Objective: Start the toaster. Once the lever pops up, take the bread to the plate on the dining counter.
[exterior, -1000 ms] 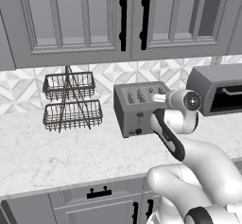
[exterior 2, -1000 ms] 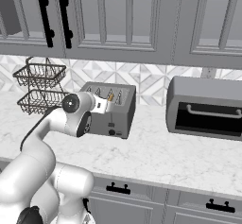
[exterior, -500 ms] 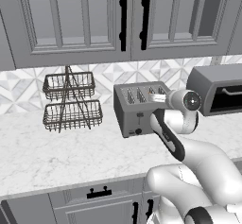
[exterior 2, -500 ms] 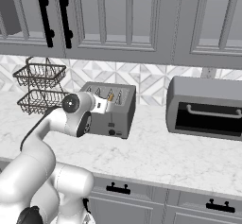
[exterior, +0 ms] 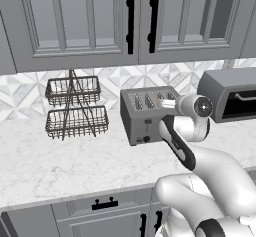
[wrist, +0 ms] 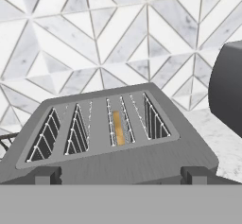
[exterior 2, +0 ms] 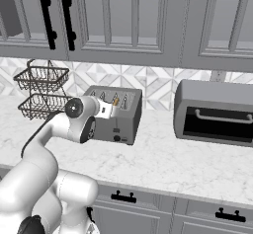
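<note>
Worktop [exterior: 60, 161]: white marble, carrying the toaster, an oven box on the right and a wire basket rack on the left.
Oven [exterior 2: 215, 112]: right of the toaster, apart from it.
Toaster [exterior 2: 118, 117]: four slots, near the back wall.
Gripper [wrist: 120, 175]: jaws fully apart, holding nothing (tips just above the toaster's near edge).
Bread [wrist: 117, 128]: sunk in the third slot from the left.

Open worktop [exterior: 75, 156] fronts the toaster [exterior: 142, 118]; oven box [exterior 2: 213, 112] and wire rack [exterior: 75, 108] flank it.
</note>
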